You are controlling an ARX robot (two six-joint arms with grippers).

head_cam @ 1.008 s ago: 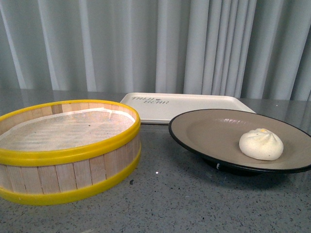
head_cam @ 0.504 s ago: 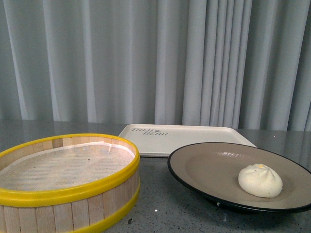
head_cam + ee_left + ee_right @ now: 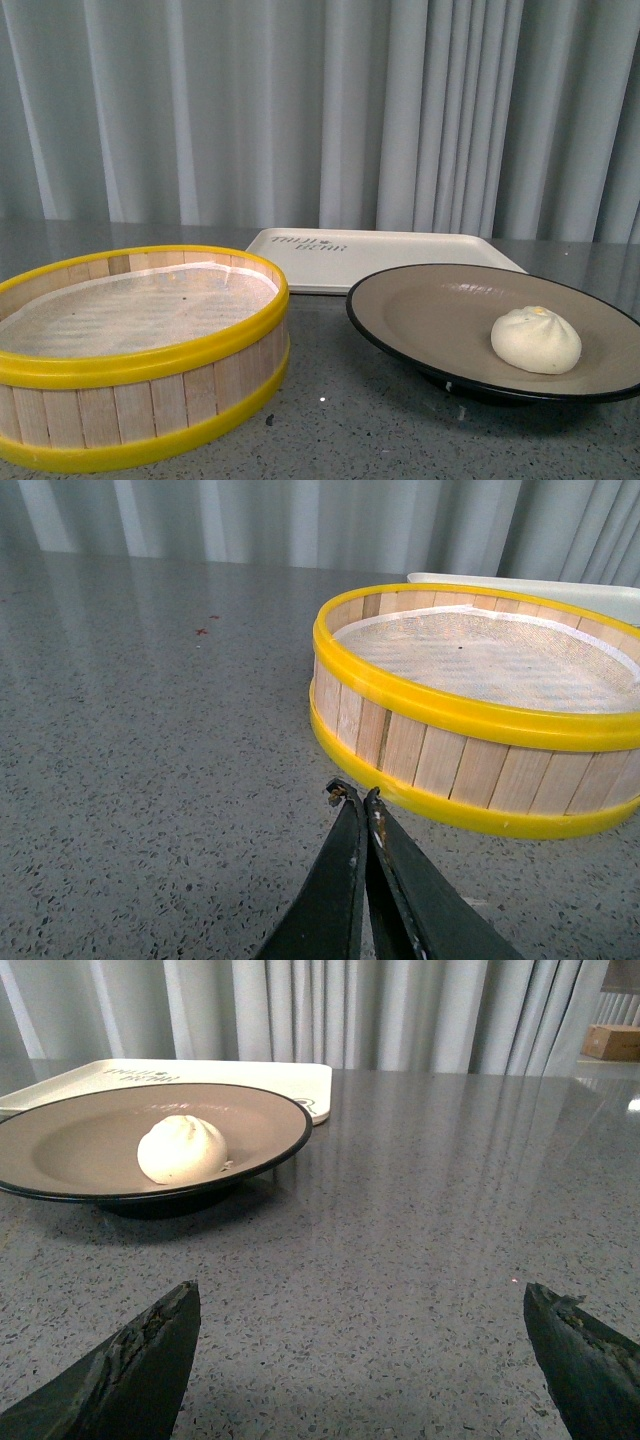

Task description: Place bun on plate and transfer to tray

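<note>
The cream-white bun [image 3: 536,340] lies on the black-rimmed beige plate [image 3: 420,310] at the right of the front view, toward the plate's right side. Behind the plate lies the flat cream tray [image 3: 400,252] with dark lettering. No arm shows in the front view. In the right wrist view the bun [image 3: 181,1149] rests on the plate [image 3: 270,1120], well ahead of my right gripper [image 3: 360,1305], which is wide open over bare tabletop. My left gripper [image 3: 352,795] is shut with nothing in it, its tips close to the steamer basket's wall.
A wooden steamer basket [image 3: 150,400] with yellow rims and a white liner stands at the front left; its yellow rim [image 3: 440,705] fills much of the left wrist view. Grey speckled tabletop [image 3: 430,1210] stretches to the right of the plate. Curtains hang behind the table.
The front view has shifted: it tilted up, then part-way back down, so everything sits higher in frame than half a second ago. Bun, plate, tray and basket kept their places relative to each other.
</note>
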